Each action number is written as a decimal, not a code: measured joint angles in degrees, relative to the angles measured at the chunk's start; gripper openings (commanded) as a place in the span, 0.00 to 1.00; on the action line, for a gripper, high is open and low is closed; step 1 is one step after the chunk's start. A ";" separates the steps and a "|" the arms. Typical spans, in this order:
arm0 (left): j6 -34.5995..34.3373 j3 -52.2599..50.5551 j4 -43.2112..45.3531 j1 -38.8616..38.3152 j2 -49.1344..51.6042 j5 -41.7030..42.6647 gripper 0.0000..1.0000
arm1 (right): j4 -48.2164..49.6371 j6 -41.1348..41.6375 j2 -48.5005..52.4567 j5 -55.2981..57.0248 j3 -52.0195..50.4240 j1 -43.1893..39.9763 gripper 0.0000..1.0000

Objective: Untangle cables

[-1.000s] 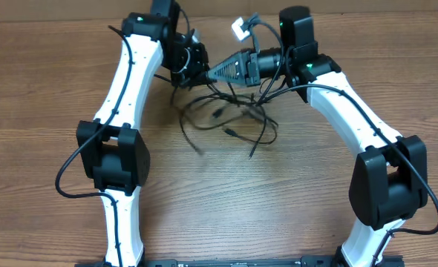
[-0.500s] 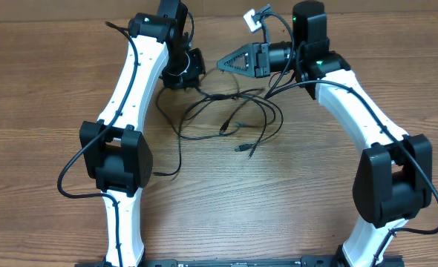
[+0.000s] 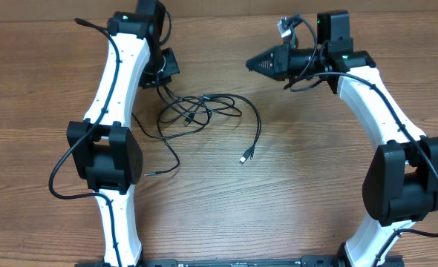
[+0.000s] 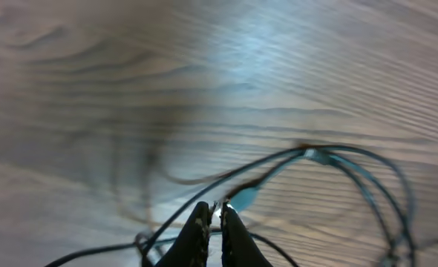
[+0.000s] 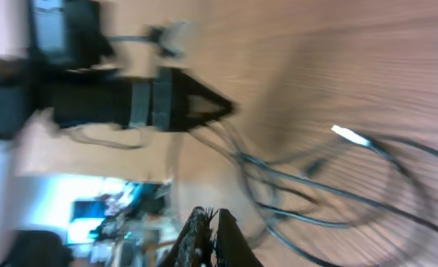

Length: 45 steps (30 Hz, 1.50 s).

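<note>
The cables (image 3: 200, 110) lie as a loose tangle of thin black loops on the wooden table, just right of my left arm. One strand runs out to a silver-tipped plug (image 3: 245, 157). My left gripper (image 3: 162, 80) is at the tangle's upper left. In the left wrist view its fingers (image 4: 213, 211) are shut with a cable strand (image 4: 278, 159) leading away from the tips. My right gripper (image 3: 250, 64) points left above the table, shut and empty, well clear of the tangle. The right wrist view, badly blurred, shows its closed gripper (image 5: 213, 215), the cables (image 5: 315, 189) and a silver plug (image 5: 349, 135).
A loose cable end (image 3: 151, 174) trails beside the left arm's elbow. The right arm's own thicker wires and a white tag (image 3: 284, 26) sit near its wrist. Bare wood (image 3: 301, 170) spreads between the arms. The table's back edge runs along the top.
Both grippers have moved apart, the left one to the left, the right one to the right. The tangle went left with the left gripper and now lies away from the right one.
</note>
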 measured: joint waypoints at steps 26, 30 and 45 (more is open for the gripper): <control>23.47 -0.02 10.60 -3.21 0.00 35.45 0.04 | -9.01 -12.41 0.07 20.52 0.00 6.14 0.42; 23.61 -0.02 10.60 -3.21 0.00 35.54 0.04 | -9.75 -13.09 0.55 24.94 0.00 8.96 0.43; 23.61 -0.02 10.60 -3.21 0.00 35.56 0.05 | -14.69 -16.46 0.98 33.55 0.00 11.96 0.20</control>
